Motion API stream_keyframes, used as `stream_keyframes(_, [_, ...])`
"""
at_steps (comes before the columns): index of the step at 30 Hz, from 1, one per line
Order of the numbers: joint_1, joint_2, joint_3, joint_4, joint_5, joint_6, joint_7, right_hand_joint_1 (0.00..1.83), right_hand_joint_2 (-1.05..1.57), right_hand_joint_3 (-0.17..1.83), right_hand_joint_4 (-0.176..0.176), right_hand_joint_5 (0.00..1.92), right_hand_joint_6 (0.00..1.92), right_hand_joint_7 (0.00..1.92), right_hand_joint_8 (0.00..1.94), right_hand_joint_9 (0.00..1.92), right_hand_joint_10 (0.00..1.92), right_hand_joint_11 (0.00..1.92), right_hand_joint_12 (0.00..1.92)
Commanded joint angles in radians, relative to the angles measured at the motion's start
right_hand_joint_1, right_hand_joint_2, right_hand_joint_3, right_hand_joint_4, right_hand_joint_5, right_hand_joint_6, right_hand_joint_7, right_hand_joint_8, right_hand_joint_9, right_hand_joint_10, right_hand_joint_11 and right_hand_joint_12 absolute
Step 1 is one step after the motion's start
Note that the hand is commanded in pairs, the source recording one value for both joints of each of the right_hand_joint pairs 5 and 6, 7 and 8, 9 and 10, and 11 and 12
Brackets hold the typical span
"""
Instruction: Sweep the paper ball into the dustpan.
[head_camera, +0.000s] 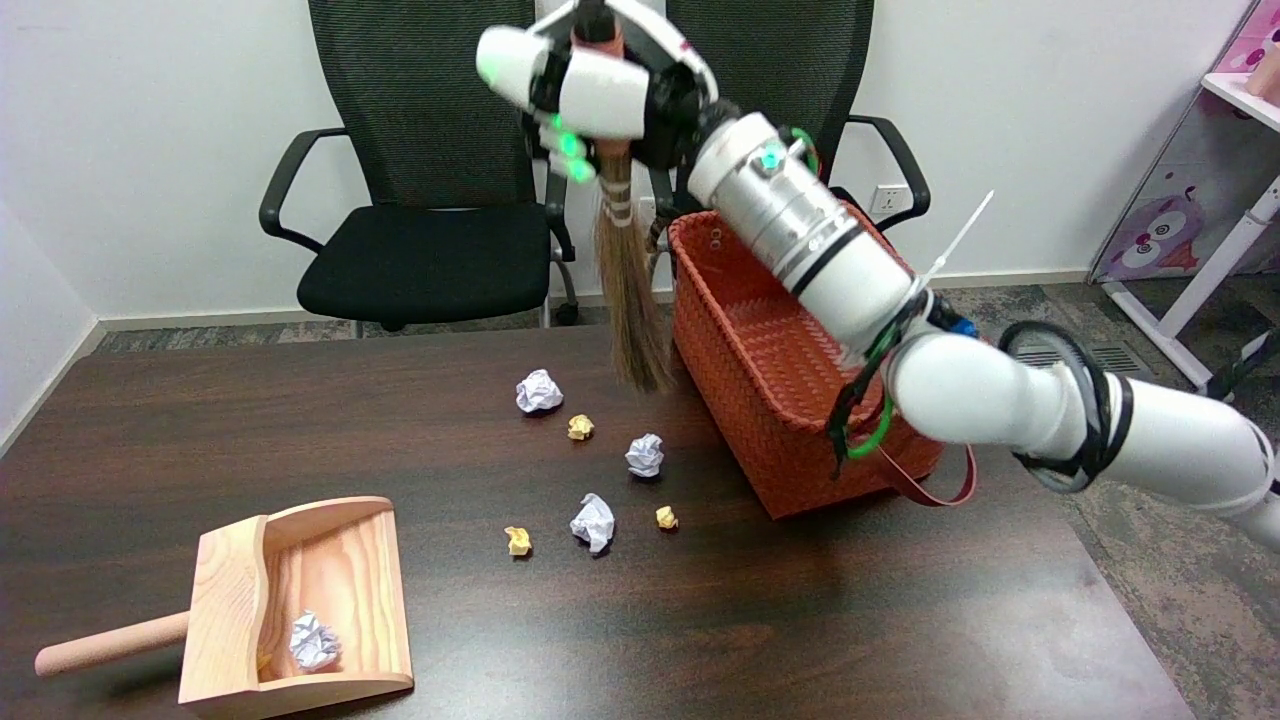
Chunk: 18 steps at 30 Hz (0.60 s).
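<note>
My right hand (590, 95) is raised high at the top centre and grips the handle of a small straw broom (628, 290). The bristles hang down, their tips just above the table's far edge beside the basket. Three white paper balls (539, 390) (645, 455) (593, 522) and three small yellow ones (580, 427) (518, 541) (667, 517) lie scattered on the dark table, in front of and left of the bristles. A wooden dustpan (300, 600) sits at the near left, its mouth facing right, with one white paper ball (314, 641) inside.
An orange woven basket (790, 400) stands on the table right of the broom, under my forearm, a strap hanging off its near side. Two black office chairs (430, 230) stand behind the table. A white shelf (1230, 150) is at the far right.
</note>
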Motion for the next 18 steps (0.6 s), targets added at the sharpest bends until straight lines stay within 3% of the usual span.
stream_keyframes(1, [-0.245, 0.051, 0.023, -0.088, -0.215, 0.053, -0.065, 1.01, 1.57, 1.39, 0.056, 1.92, 1.92, 1.92, 1.92, 1.92, 1.92, 1.92, 1.92])
stream_keyframes(5, [-0.316, 0.058, 0.064, -0.063, -0.390, 0.065, 0.044, 1.00, 1.57, 1.33, 0.052, 1.92, 1.92, 1.92, 1.92, 1.92, 1.92, 1.92, 1.92])
stream_keyframes(11, [-0.333, 0.066, 0.047, 0.026, -0.607, 0.138, 0.397, 1.00, 1.57, 1.33, 0.048, 1.92, 1.92, 1.92, 1.92, 1.92, 1.92, 1.92, 1.92])
stream_keyframes(18, [-0.336, 0.016, -0.028, 0.152, -0.653, 0.281, 0.528, 1.00, 1.57, 1.36, 0.050, 1.92, 1.92, 1.92, 1.92, 1.92, 1.92, 1.92, 1.92])
